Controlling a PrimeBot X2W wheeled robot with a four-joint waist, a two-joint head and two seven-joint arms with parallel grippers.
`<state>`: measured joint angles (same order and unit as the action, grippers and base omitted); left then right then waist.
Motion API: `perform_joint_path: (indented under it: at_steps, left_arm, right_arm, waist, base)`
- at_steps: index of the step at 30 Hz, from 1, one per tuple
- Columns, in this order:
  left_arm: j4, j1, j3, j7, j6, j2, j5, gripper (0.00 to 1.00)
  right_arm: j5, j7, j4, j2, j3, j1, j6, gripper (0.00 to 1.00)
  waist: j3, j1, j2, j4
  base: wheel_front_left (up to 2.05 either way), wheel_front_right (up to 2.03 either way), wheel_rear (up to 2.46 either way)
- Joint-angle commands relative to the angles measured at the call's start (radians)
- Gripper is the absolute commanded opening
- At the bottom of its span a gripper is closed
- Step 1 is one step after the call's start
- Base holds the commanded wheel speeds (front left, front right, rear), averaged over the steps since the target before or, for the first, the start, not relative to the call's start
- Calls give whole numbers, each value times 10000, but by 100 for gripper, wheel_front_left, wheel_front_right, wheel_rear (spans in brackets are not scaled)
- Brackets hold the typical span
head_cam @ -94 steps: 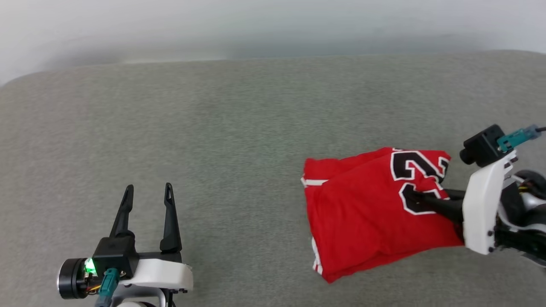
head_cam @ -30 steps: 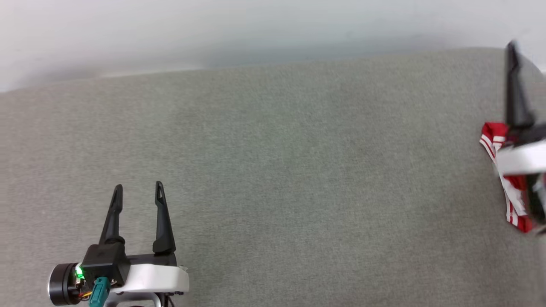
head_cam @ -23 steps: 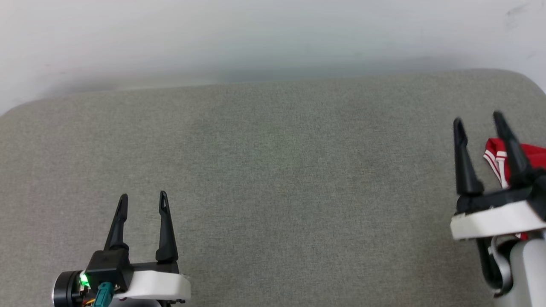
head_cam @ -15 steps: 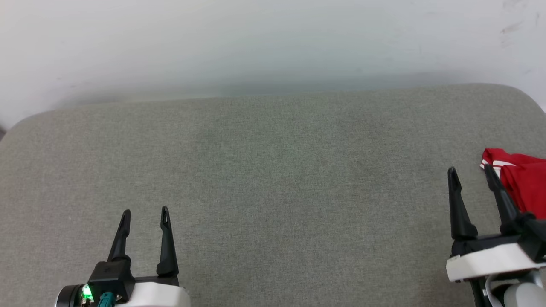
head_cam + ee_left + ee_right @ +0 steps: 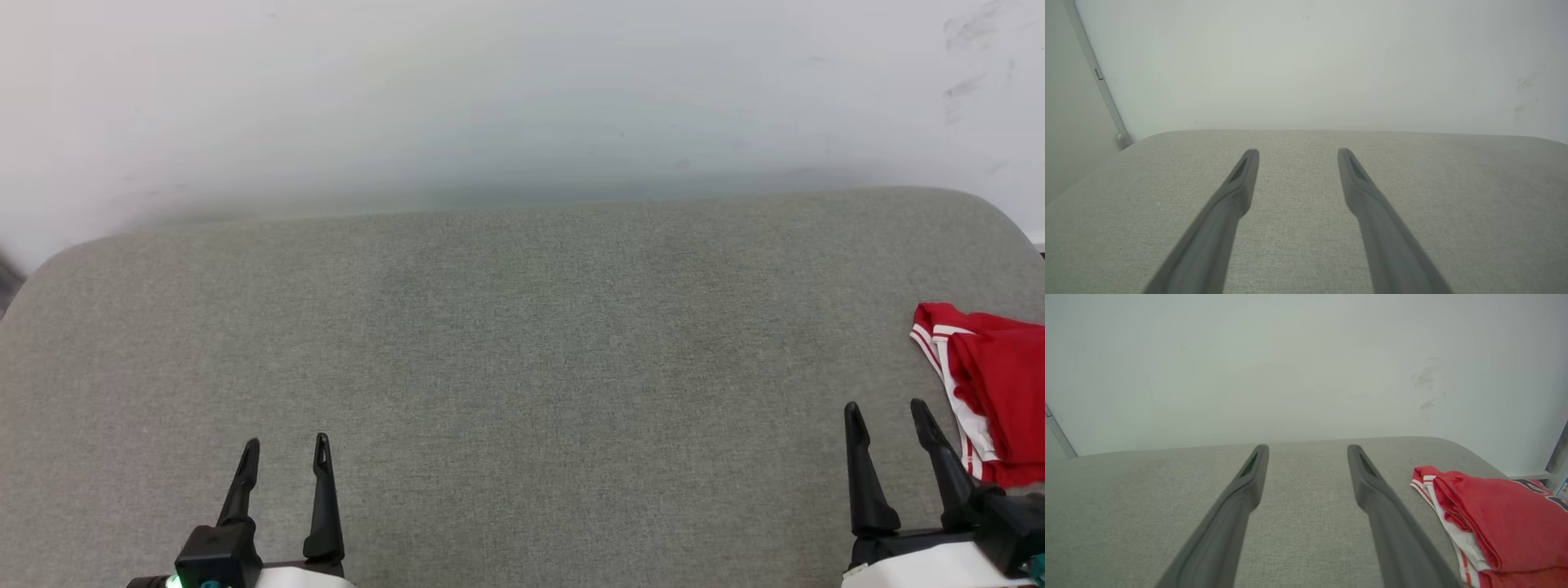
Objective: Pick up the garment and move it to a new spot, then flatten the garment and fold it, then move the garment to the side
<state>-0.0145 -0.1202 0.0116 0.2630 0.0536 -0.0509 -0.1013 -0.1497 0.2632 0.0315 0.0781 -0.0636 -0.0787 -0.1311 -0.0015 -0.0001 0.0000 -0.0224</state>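
Note:
The garment [image 5: 1000, 392] is a red jersey with white and striped trim, lying folded at the right edge of the grey cushion [image 5: 522, 343]. The right wrist view has the garment [image 5: 1502, 522] at the lower right, just right of the fingers. My right gripper [image 5: 886, 407] stands open at the lower right, a little left of the garment and apart from it, holding nothing. At the lower left my left gripper [image 5: 286, 443] is open too, with nothing between its fingers [image 5: 1241, 183], far from the garment.
A pale wall [image 5: 522, 98] rises right behind the cushion's far edge. The cushion's corners are rounded at both ends. A wall corner with a pale strip [image 5: 1102, 94] shows left of the cushion in the left wrist view.
My right gripper let go of the garment and drew back toward me, ending level beside it. The camera tilted up, so both grippers sit lower in the picture.

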Motion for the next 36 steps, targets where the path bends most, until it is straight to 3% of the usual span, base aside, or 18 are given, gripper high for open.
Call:
perform_joint_path:
  at_steps: [1,5,6,10,36]
  left_arm:
    - [-63,-136,-36,21,-55,12,-29,100]
    - [-171,-142,-55,21,-56,12,-58,100]
    - [-195,-43,-35,-1,-23,2,-24,0]
    - [-546,-81,-25,-80,-38,10,-206,0]
    - [-1110,720,-429,-1279,-628,2,-5045,0]
  right_arm:
    - [19,14,-75,-99,10,-165,8,100]
    - [25,14,-71,-151,24,-267,8,100]
    - [1,0,8,-115,33,-116,0,0]
    - [-178,-48,321,-132,73,-188,0,0]
    - [-4964,-1169,893,-90,-13,517,1,0]
  waist:
    - [-25,1,0,17]
    - [-51,1,0,32]
    - [-52,1,0,32]
    - [-54,1,0,34]
    - [-33,1,0,73]
  base:
    - [0,0,0]
    - [0,0,0]
    - [0,0,0]
    - [0,0,0]
    - [0,0,0]
